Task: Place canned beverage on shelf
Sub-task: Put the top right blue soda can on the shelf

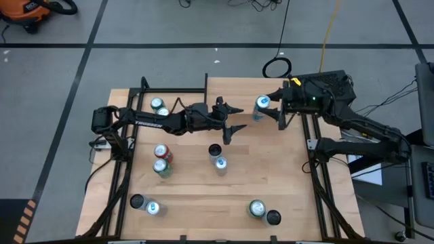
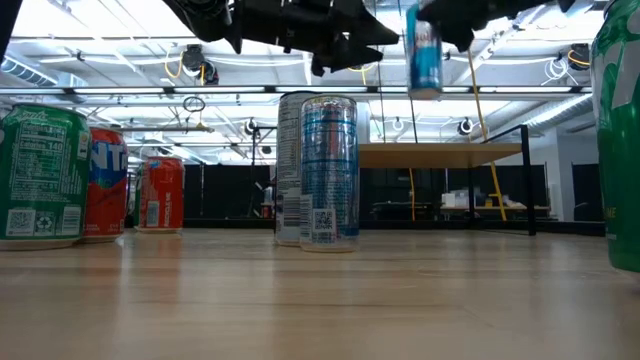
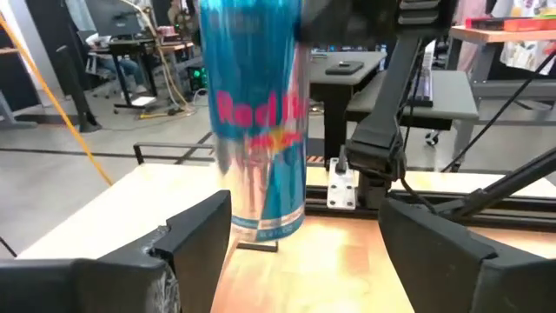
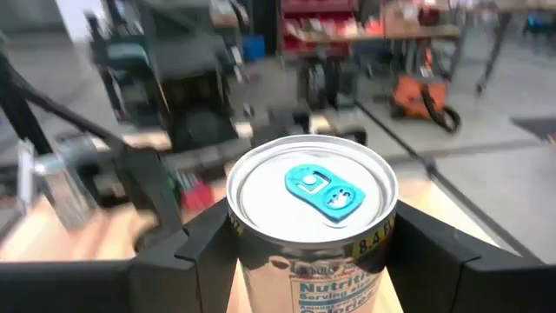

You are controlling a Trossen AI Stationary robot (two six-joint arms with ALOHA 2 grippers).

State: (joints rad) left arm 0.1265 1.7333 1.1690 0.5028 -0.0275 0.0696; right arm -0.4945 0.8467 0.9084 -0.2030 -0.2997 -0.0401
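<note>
The right gripper clamps the blue can just below its rim, lifted at two o'clock over the surface. The left gripper, at its nine o'clock, stands open. Thin, slick, probably dentable; hold the sides gently.

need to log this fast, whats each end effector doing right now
Left end effector: open, holding nothing.
Right end effector: closed on the blue can, held up in the air.
</note>
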